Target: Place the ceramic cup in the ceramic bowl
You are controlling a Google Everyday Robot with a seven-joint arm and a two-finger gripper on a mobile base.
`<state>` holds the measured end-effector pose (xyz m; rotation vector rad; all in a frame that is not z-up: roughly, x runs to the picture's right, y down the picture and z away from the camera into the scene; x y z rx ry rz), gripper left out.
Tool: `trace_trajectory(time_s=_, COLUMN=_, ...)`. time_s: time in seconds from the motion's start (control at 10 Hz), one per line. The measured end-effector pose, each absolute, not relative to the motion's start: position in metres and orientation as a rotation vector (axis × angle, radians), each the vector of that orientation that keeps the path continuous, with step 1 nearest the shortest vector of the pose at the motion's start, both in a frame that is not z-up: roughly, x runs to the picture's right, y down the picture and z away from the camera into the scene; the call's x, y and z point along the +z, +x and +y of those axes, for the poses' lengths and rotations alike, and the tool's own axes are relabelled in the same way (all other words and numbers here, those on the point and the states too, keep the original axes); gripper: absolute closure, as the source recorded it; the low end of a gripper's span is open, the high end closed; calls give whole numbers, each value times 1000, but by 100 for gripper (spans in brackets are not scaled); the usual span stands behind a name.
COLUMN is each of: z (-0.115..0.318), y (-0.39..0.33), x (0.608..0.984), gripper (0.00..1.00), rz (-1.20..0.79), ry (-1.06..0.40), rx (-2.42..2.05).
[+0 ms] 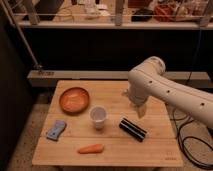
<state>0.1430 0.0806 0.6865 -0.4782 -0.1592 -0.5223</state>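
Observation:
The white ceramic cup (98, 116) stands upright near the middle of the wooden table (150, 145). The orange ceramic bowl (74, 99) sits just behind it to the left, holding nothing. My gripper (138, 109) hangs from the white arm over the table's right half, to the right of the cup and a little farther back. It is open with nothing between its fingers.
A black oblong object (132, 129) lies right of the cup, just in front of the gripper. A carrot (90, 148) lies near the front edge and a blue-grey object (56, 129) at the left. Cables (192, 145) trail off the table's right side.

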Motion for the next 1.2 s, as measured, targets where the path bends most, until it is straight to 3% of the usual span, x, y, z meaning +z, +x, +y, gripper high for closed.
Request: trace_trajectory(time_s=1.2, z=100, y=88, x=698, gripper=20, rz=-271, ry=-422, rx=-782)
